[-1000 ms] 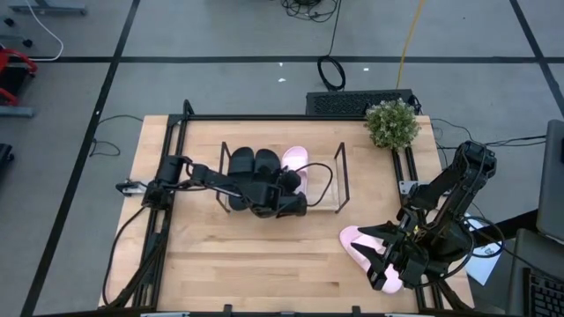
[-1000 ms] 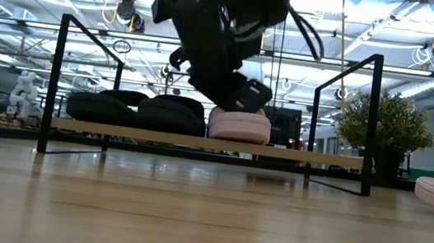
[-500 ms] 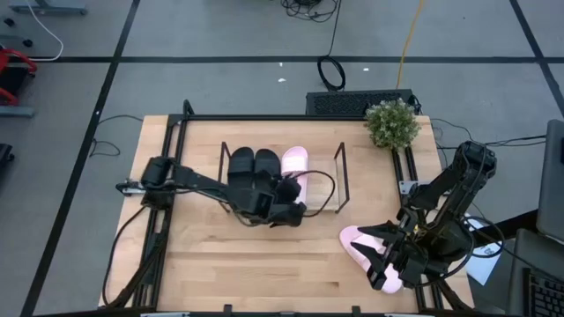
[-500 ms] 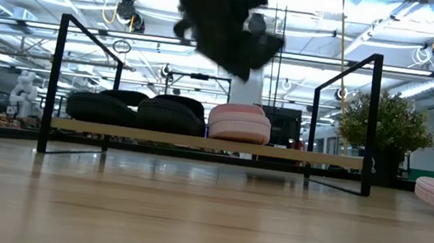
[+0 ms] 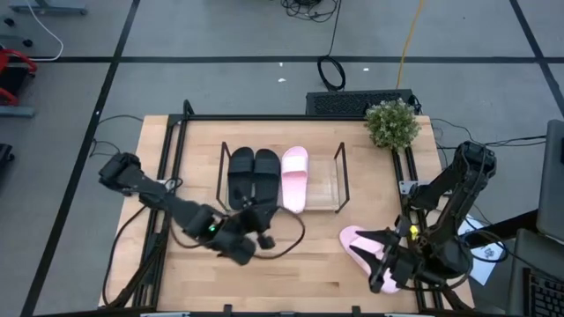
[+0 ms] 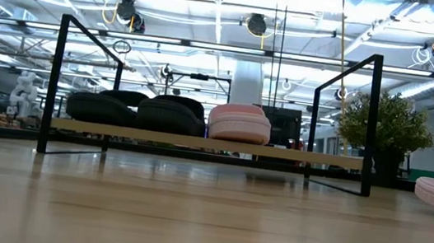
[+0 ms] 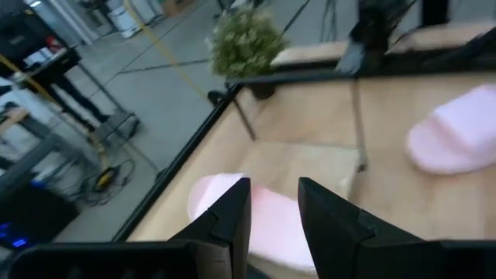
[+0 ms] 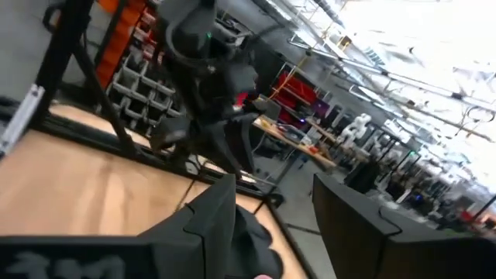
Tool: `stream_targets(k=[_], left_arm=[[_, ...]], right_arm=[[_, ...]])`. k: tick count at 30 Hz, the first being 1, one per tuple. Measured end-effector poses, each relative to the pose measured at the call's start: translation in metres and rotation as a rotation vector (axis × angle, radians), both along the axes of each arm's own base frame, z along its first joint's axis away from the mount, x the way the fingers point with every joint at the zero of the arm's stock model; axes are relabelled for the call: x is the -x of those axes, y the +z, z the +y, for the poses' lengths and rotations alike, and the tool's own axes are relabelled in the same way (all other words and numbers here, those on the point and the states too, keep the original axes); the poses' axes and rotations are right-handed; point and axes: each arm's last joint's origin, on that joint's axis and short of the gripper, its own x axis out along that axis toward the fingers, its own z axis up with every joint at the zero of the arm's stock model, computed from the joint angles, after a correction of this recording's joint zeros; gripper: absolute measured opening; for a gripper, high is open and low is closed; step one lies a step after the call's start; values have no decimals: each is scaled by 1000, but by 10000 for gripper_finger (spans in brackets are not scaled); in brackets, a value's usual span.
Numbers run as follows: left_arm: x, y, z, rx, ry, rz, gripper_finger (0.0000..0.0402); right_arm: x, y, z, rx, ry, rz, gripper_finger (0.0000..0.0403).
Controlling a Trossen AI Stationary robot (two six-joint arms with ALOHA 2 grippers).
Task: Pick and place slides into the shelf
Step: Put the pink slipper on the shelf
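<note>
Slides: three on the shelf [image 5: 339, 176]; left claw [image 5: 263, 231] spread at six o'clock, right claw [image 5: 381, 264] spread over pink slide [image 5: 361, 249].

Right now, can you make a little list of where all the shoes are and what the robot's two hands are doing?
On the shelf: black pair and one pink slide, side by side
Off the shelf: second pink slide, on the table near the right arm
Left gripper: open, empty, in front of the shelf
Right gripper: open, empty, by the loose pink slide
Slides left to place: one
</note>
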Motion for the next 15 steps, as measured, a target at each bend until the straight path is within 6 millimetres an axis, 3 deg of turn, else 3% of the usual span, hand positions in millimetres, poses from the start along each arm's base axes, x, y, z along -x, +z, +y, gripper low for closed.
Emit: stream_targets(k=[8,12,15], left_arm=[[20,-5,-37,-2,-117,26,113],[27,-7,-45,-4,-134,33,113],[29,-7,-48,-7,-141,31,113]], right_arm=[[20,-7,15,-111,94,-23,164],[35,-6,21,-337,99,-83,164],[49,-10,27,-220,120,-27,164]])
